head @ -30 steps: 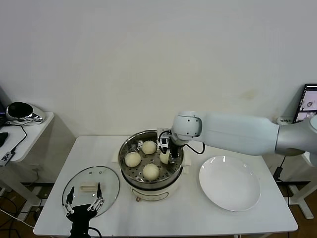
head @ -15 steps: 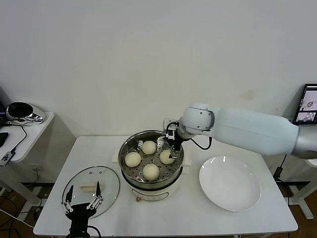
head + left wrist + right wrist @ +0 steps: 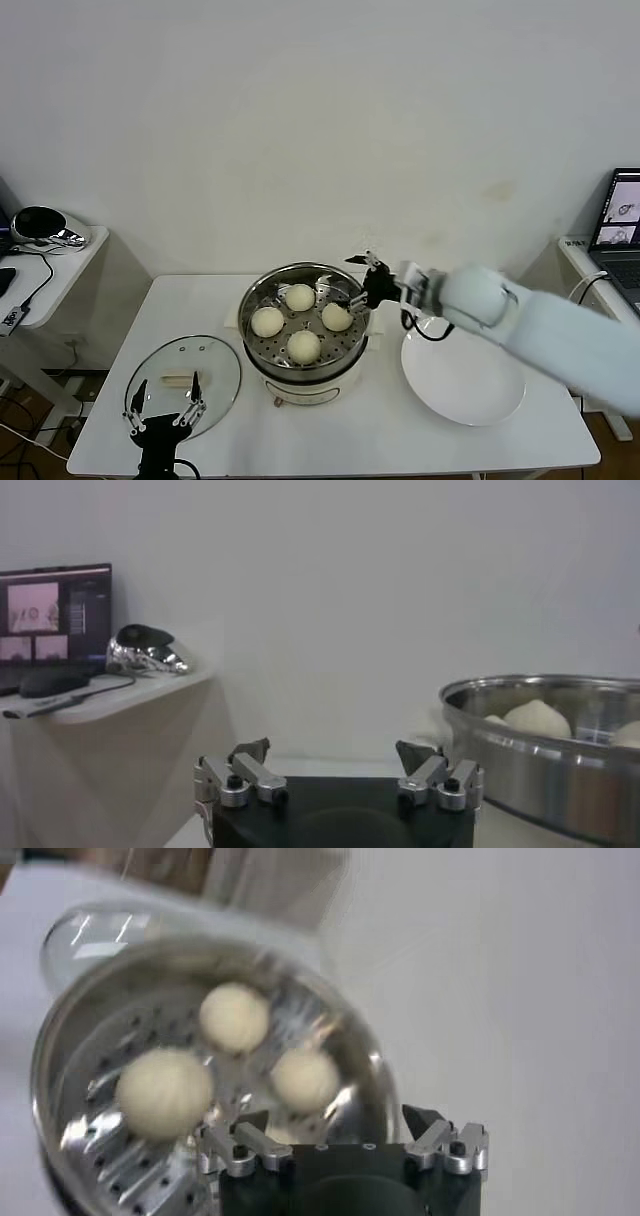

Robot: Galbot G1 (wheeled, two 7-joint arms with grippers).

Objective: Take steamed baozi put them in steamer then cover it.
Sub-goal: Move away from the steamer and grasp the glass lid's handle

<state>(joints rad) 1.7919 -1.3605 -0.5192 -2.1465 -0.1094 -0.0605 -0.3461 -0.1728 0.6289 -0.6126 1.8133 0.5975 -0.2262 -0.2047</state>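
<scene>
White wall is seen behind a white table, with a side shelf at the robot's left carrying a shiny chrome object. At the table's centre stands the steamer, and four steamed baozi are seen on its perforated tray. The cover lies flat on the table left of it, a white plate to its right. The right gripper is held spread and empty above the steamer's right rim. The left gripper is parked over the cover, fingers spread.
</scene>
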